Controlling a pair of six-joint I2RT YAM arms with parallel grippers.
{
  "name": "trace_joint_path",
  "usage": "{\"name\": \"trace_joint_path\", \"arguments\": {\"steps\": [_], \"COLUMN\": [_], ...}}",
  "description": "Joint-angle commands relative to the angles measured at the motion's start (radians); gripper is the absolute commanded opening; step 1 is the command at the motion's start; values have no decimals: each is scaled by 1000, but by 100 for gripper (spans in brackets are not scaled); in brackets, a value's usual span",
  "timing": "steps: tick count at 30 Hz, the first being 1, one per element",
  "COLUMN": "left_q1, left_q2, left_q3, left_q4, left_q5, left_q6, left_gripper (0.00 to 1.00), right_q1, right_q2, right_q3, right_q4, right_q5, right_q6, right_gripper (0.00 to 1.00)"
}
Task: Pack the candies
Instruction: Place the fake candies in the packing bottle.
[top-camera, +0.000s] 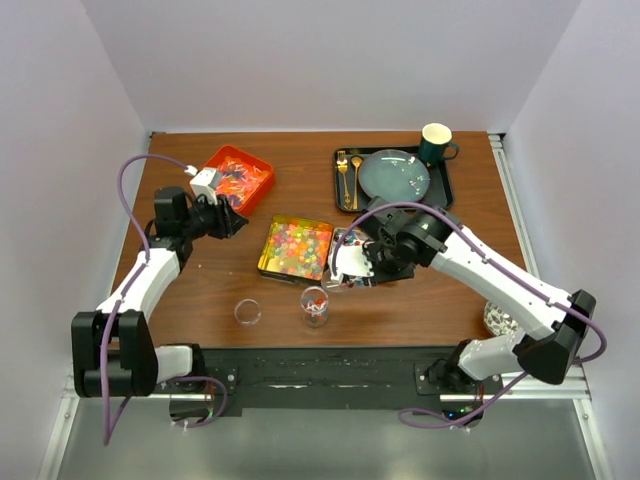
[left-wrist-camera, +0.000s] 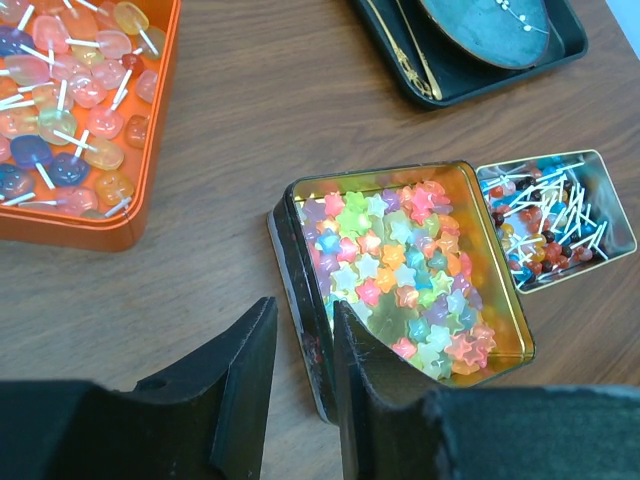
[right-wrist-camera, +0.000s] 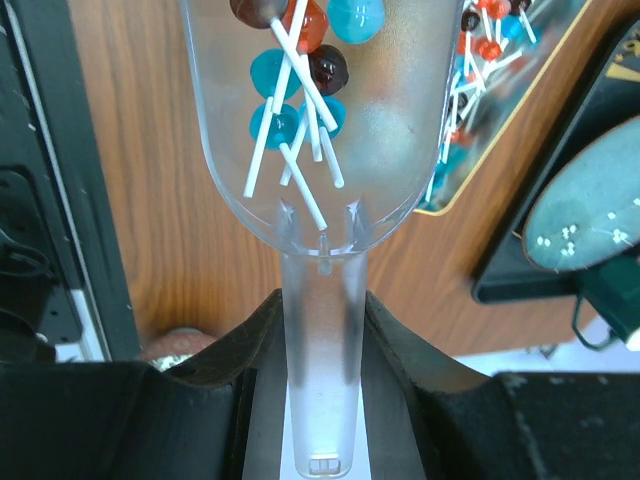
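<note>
The candies sit in three containers. An orange tray (top-camera: 240, 178) holds flat lollipops (left-wrist-camera: 60, 100). A gold tin (top-camera: 295, 247) holds star-shaped gummies (left-wrist-camera: 400, 260). A small silver tin (left-wrist-camera: 560, 215) holds small red, blue and dark lollipops. My right gripper (right-wrist-camera: 322, 330) is shut on the handle of a clear plastic scoop (right-wrist-camera: 320, 190). The scoop carries several small lollipops (right-wrist-camera: 290, 60) and hangs beside the small tin (right-wrist-camera: 480, 60). In the top view the right gripper (top-camera: 352, 265) is right of the gold tin. My left gripper (top-camera: 228, 218) hovers between the orange tray and the gold tin, its jaws slightly apart and empty (left-wrist-camera: 300, 360).
A clear cup (top-camera: 315, 306) with a few candies and a clear round lid sit near the front edge. A black tray (top-camera: 442, 195) at the back holds a plate (top-camera: 395, 175) and gold cutlery (top-camera: 350, 175); a green mug (top-camera: 436, 143) stands at its back right corner. A small bowl (top-camera: 497, 318) sits at the right.
</note>
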Motion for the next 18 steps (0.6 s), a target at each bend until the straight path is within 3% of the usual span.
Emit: {"name": "trace_joint_path", "arguments": {"steps": [1,18], "left_q1": [9,18], "left_q2": [-31,-66], "left_q3": [-11,-15], "left_q4": [33,55], "left_q5": [-8,-17], "left_q6": [15,4], "left_gripper": [34,38], "right_q1": [42,148], "right_q2": [33,161], "right_q3": [82,147], "right_q4": [-82,-173], "right_q5": [89,277], "right_q6": [-22,-102], "right_gripper": [0,0]}}
